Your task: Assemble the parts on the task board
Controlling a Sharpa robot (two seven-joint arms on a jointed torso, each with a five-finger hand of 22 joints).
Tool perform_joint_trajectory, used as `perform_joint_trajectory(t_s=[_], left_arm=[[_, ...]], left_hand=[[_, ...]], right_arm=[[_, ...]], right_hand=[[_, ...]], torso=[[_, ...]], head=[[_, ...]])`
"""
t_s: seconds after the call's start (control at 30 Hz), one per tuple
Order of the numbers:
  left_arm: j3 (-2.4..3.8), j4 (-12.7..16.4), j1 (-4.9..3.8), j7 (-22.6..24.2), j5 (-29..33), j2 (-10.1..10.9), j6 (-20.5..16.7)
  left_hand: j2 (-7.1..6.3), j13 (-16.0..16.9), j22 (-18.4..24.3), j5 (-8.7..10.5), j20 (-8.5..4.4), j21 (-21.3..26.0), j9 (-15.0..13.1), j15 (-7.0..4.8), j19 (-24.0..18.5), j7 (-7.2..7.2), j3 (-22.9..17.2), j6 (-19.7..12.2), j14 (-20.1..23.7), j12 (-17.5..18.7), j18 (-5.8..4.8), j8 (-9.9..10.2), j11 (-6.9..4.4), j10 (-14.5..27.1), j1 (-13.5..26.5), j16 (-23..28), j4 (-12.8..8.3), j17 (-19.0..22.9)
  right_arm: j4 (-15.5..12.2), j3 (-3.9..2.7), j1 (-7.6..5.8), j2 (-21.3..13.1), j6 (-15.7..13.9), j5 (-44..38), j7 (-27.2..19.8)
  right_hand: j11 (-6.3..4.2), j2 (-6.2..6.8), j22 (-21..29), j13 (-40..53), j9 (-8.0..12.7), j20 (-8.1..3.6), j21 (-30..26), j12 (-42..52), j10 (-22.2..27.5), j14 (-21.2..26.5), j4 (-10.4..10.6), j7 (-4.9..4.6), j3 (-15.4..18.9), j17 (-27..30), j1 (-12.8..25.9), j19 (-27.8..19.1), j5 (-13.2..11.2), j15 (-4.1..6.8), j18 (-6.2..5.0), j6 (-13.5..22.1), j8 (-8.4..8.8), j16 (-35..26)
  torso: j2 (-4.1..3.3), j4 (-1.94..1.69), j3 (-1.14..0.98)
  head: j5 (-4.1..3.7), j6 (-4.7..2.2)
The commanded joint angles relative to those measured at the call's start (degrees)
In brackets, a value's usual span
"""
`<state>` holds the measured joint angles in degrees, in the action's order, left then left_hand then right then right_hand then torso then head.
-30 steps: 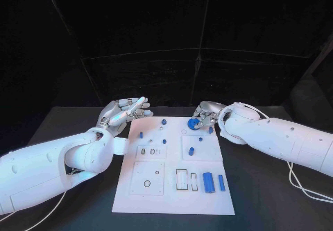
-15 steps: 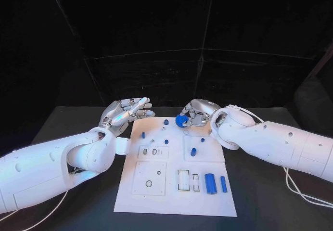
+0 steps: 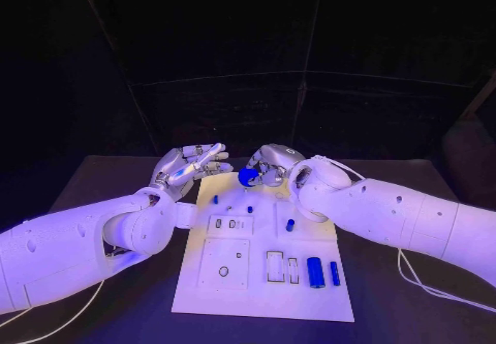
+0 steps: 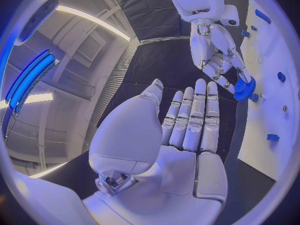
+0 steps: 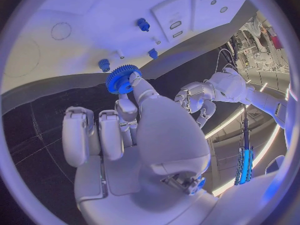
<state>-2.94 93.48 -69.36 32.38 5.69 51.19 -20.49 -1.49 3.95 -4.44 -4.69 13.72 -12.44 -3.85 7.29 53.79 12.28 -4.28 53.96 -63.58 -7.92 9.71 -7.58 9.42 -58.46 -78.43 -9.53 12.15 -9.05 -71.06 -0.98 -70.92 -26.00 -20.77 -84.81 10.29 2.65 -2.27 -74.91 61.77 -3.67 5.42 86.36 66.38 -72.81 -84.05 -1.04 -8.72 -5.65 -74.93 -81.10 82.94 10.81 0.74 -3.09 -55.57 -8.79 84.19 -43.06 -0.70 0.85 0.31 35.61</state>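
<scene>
The white task board (image 3: 264, 287) lies in the middle of the table. My right hand (image 3: 269, 165) hovers over the board's far edge and pinches a blue toothed gear (image 3: 249, 177) in its fingertips. The right wrist view shows the gear (image 5: 120, 80) held just above the board (image 5: 94, 20), close to small blue pegs (image 5: 143, 24). My left hand (image 3: 191, 166) is raised beside the board's far left corner, open, with straight fingers and nothing in it. In the left wrist view the left hand (image 4: 187, 130) faces the right hand (image 4: 215, 55) and the gear (image 4: 245, 90).
Small blue pegs (image 3: 249, 209) stand in the board's far half and another blue peg (image 3: 290, 225) at mid-board. Two blue cylinders (image 3: 314, 272) lie near the board's near right corner, beside rectangular slots (image 3: 272, 266). Black table (image 3: 413, 287) surrounds the board.
My right hand has carried the gear leftward along the board's far edge, closer to my left hand. The left hand has stayed raised and open.
</scene>
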Motion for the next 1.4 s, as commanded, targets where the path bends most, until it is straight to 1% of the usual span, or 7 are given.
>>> perform_joint_trajectory(t_s=[0.03,0.17,0.53,0.83,1.03,1.23,1.4], left_arm=[[0.04,0.0,-0.09,0.4,-0.4,-0.1,0.0],[0.05,0.0,-0.09,0.6,-0.4,-0.2,-0.2],[0.05,0.1,-0.1,1.1,-0.4,-0.2,-0.5],[0.05,0.1,-0.1,1.2,-0.4,-0.2,-0.6],[0.05,0.1,-0.1,1.2,-0.4,-0.2,-0.5],[0.05,0.0,-0.1,1.1,-0.4,-0.2,-0.5],[0.05,0.0,-0.1,1.0,-0.4,-0.2,-0.4]], left_hand=[[-0.01,-0.1,0.1,0.19,-0.11,0.3,0.1,-0.22,0.3,-0.02,0.0,0.5,0.2,0.2,0.88,0.2,0.11,-0.2,-0.5,0.3,-0.4,-0.1],[0.01,-0.1,0.1,0.19,-0.11,0.3,0.1,-0.23,0.4,-0.03,0.0,0.5,0.1,0.2,0.88,0.2,0.1,-0.2,-0.6,0.3,-0.4,-0.1],[0.25,-0.1,0.1,0.17,-0.15,0.3,0.1,-0.28,0.5,-0.05,-0.1,0.6,-0.1,0.2,0.9,0.2,0.06,-0.4,-0.7,0.3,-0.6,-0.2],[0.3,-0.1,0.1,0.17,-0.16,0.3,0.1,-0.29,0.5,-0.05,-0.2,0.6,-0.1,0.2,0.9,0.2,0.05,-0.4,-0.8,0.3,-0.6,-0.2],[0.3,-0.1,0.1,0.17,-0.16,0.3,0.1,-0.29,0.5,-0.05,-0.2,0.6,-0.1,0.2,0.9,0.2,0.05,-0.4,-0.8,0.3,-0.6,-0.2],[0.34,-0.1,0.1,0.17,-0.17,0.3,0.1,-0.3,0.6,-0.06,-0.2,0.7,-0.1,0.3,0.9,0.2,0.04,-0.4,-0.8,0.4,-0.7,-0.2],[0.34,-0.1,0.1,0.17,-0.17,0.3,0.1,-0.3,0.6,-0.06,-0.2,0.7,-0.1,0.3,0.9,0.2,0.04,-0.4,-0.8,0.4,-0.7,-0.2]], right_arm=[[1.2,0.01,0.06,1.2,1.8,-1.5,1.3],[2.2,0.06,0.36,2.4,3.8,-2.0,1.9],[3.9,0.12,1.0,3.8,6.0,-3.4,3.2],[4.3,0.13,1.12,4.2,6.7,-3.9,3.9],[4.8,0.13,1.14,4.5,6.7,-4.1,4.3],[5.3,0.14,1.15,4.8,6.6,-4.2,4.3],[5.5,0.15,1.15,4.9,8.1,-4.2,4.4]], right_hand=[[0.29,0.22,-6.1,0.1,-0.2,-0.03,0.2,-0.1,0.1,-3.4,1.5,0.78,-1.9,-1.9,0.5,0.3,-0.3,0.36,1.02,-2.6,-0.01,0.3],[0.29,0.27,-6.2,0.0,-0.2,-0.02,0.2,-0.2,0.1,-3.5,1.5,0.78,-1.9,-2.1,0.5,0.4,-0.4,0.35,1.03,-2.6,0.02,0.4],[0.32,0.46,-6.2,0.0,-0.2,0.0,0.3,-0.3,0.2,-3.5,1.5,0.74,-2.1,-2.4,0.6,0.4,-0.4,0.34,1.03,-2.5,0.16,0.5],[0.45,1.08,-6.2,-0.1,-0.1,0.07,0.2,-0.5,0.4,-3.5,1.7,0.57,-2.4,-2.4,1.2,0.4,-0.7,0.24,1.04,-2.1,0.61,0.5],[0.9,2.24,-6.3,-0.4,0.0,0.33,0.3,-1.0,0.9,-3.6,2.2,0.05,-2.6,-2.8,2.2,0.4,-1.4,-0.11,1.06,-0.6,1.87,0.7],[2.11,3.98,-6.3,-1.3,0.1,1.19,0.2,-2.0,2.0,-3.6,3.2,-1.23,-1.7,-3.1,3.7,0.4,-1.6,-1.13,1.07,4.6,5.06,0.8],[2.66,4.64,-6.4,-1.4,-0.1,1.81,0.2,-2.0,2.4,-3.7,5.3,-1.73,0.0,-3.7,6.1,0.4,-1.5,-1.69,1.07,6.4,5.16,1.1]], torso=[[-0.03,0.06,-0.07],[0.0,0.04,-0.1],[-0.02,0.13,-0.07],[0.02,0.19,-0.11],[0.02,0.17,-0.09],[-0.02,0.18,-0.13],[0.01,0.21,-0.11]], head=[[0.08,0.14],[-0.05,0.7],[-0.2,1.27],[-0.04,1.17],[0.02,1.14],[0.13,1.08],[0.13,1.04]])
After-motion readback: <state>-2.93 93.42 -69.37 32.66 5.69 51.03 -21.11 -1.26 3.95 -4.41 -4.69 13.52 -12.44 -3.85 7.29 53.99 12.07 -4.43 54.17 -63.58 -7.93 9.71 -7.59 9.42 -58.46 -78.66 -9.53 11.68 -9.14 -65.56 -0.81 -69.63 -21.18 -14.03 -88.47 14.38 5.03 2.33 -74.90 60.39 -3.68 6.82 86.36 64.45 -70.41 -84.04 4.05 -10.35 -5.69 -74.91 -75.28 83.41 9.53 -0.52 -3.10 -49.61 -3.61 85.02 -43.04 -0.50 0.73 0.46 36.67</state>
